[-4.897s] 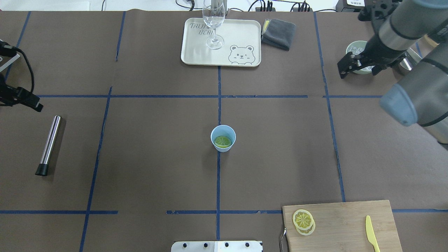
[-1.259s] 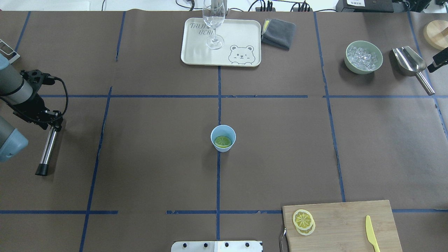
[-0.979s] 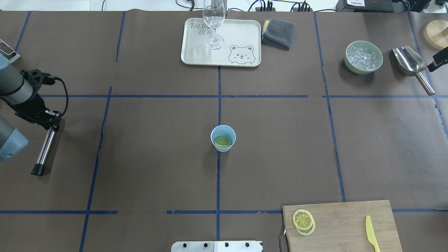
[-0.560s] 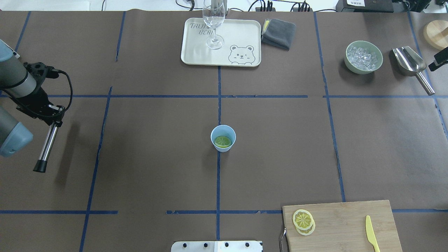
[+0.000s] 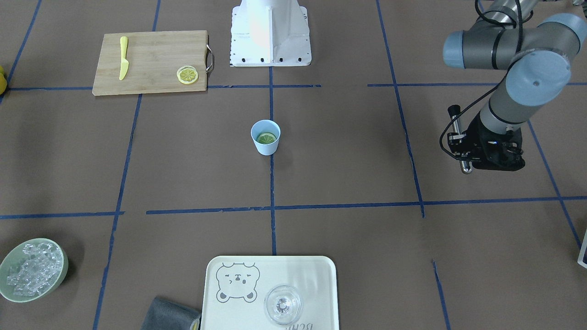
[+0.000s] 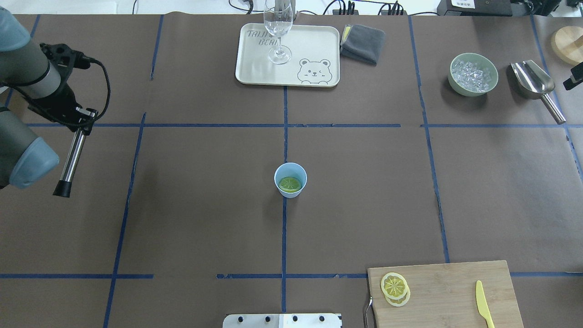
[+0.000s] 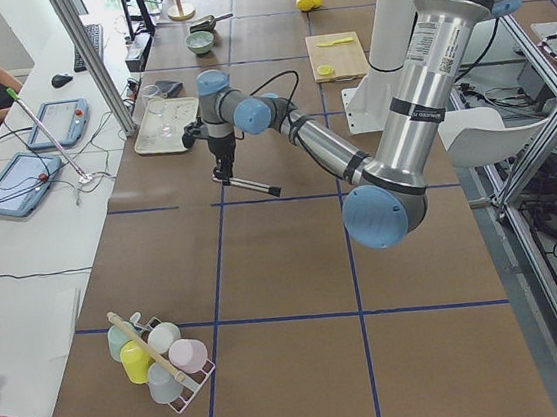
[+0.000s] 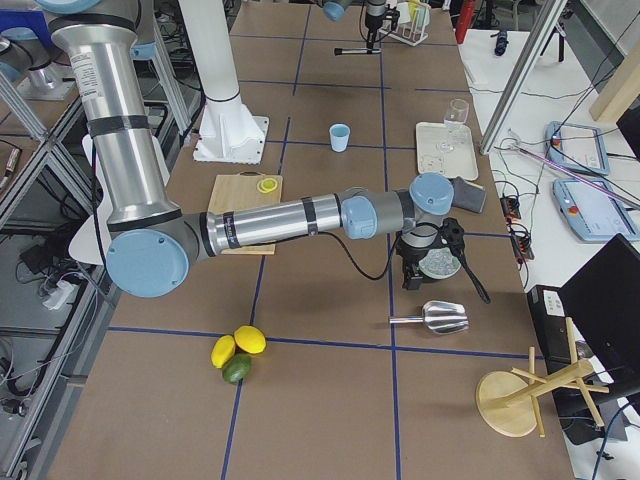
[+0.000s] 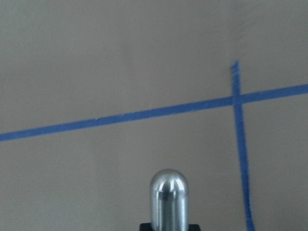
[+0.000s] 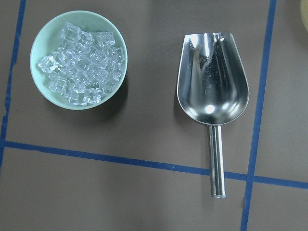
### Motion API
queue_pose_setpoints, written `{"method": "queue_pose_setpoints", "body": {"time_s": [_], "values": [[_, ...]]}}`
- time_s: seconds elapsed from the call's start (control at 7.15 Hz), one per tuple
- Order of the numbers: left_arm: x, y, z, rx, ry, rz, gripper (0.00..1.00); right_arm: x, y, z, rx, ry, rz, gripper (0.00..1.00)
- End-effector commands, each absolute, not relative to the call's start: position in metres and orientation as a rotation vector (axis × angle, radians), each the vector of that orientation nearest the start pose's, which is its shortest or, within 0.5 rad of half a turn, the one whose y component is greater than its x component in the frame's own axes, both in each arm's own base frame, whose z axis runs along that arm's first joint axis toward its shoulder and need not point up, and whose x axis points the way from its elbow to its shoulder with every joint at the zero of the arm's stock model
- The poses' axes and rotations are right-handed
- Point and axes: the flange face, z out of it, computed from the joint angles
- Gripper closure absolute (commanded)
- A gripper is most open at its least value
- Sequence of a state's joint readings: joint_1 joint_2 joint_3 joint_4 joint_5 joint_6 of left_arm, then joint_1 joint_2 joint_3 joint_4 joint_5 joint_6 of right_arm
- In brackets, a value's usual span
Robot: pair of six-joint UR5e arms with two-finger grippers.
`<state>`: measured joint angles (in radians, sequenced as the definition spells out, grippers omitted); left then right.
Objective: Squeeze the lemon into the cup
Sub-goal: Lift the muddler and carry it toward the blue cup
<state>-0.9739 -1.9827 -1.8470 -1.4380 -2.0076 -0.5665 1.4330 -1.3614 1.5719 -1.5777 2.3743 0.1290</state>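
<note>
The light-blue cup (image 6: 291, 169) stands at the table's middle, also in the front view (image 5: 266, 147). A lemon slice (image 6: 290, 184) lies flat inside it, looking greenish (image 5: 266, 137). My left gripper (image 6: 81, 125) is far left of the cup, shut on the upper end of a steel muddler (image 6: 73, 155), held off the table with its black tip slanting down (image 5: 456, 130). The left wrist view shows the muddler's rounded steel end (image 9: 169, 196). My right gripper (image 6: 573, 81) barely shows at the right edge near the scoop; it is open.
Two more lemon slices (image 6: 395, 288) and a yellow knife (image 6: 483, 305) lie on the cutting board (image 6: 446, 291) at front right. A tray (image 6: 319, 50) with a clear glass (image 6: 278, 27), a grey cloth (image 6: 363, 42), an ice bowl (image 6: 473, 75) and a steel scoop (image 6: 533, 79) line the far side.
My left gripper closed on the muddler, lifted it off the table and carried it farther from the robot. The right arm earlier pulled away from the ice bowl to the right edge.
</note>
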Motion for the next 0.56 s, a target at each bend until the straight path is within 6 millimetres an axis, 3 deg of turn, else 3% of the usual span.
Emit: {"method": "queue_pose_setpoints", "body": {"time_s": [0.0, 0.42], "values": [[0.264, -0.563, 0.223, 0.385, 0.711, -0.065, 1.00, -0.012, -0.584, 0.545, 0.086, -0.817, -0.076, 0.00], [0.362, -0.519, 0.148, 0.540, 0.770, -0.187, 1.00, -0.001, -0.582, 0.543, 0.094, -0.822, -0.060, 0.00]]}}
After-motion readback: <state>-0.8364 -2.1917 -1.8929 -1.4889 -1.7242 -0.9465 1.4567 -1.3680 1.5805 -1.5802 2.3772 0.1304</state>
